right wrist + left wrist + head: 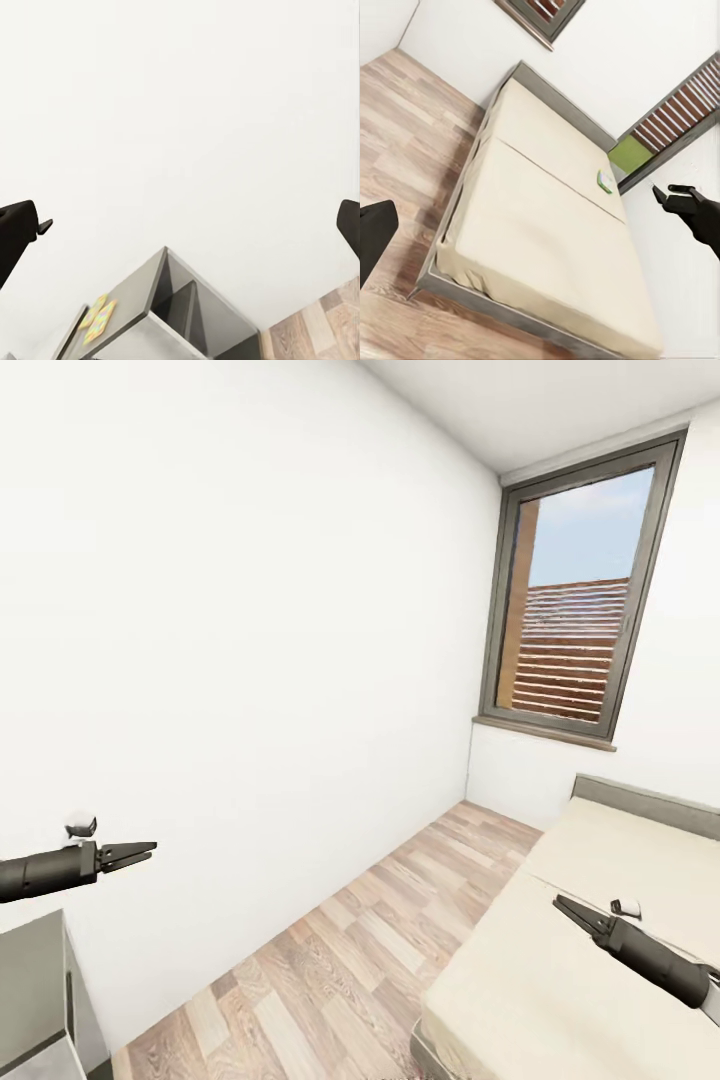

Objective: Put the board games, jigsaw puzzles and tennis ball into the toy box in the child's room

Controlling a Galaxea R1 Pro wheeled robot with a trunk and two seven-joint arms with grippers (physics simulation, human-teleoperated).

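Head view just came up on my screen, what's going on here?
The robot stands between a grey desk and a low bed with a plain beige mattress. The left gripper and right gripper hang in the air, carrying nothing; how their jaws stand is unclear. A thin multicoloured jigsaw puzzle square lies on the desk, and a small flat green-and-white item lies on the mattress near the headboard.

I see a wood-plank floor (pixel 340 960) (pale, matt grain), a smooth beige cloth-looking mattress (pixel 600 920), and matt white walls (pixel 250 610).
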